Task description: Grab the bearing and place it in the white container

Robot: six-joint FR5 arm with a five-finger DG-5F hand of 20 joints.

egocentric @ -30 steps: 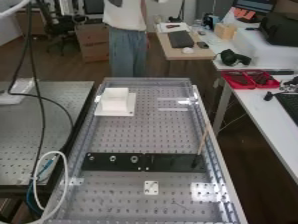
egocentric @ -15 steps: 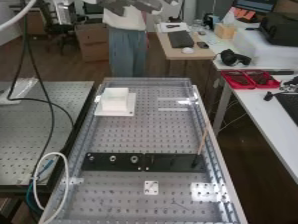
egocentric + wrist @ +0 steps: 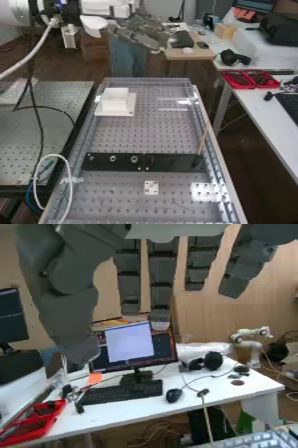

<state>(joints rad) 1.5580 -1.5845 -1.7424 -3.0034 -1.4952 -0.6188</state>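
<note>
**Open hand aloft, metal rings on the black strip**

With the bench as a clock face in the high view, twelve at its far end, a small white plate lies toward six. Beyond it runs a black strip; three metal rings sit on it between seven and nine. I cannot tell which is the bearing. A thin stick slants up near three. The white container stands at eleven on its flat base. Farther, toward twelve, the hand hangs high, fingers straight and spread, thumb apart. Red trays lie toward two.
</note>
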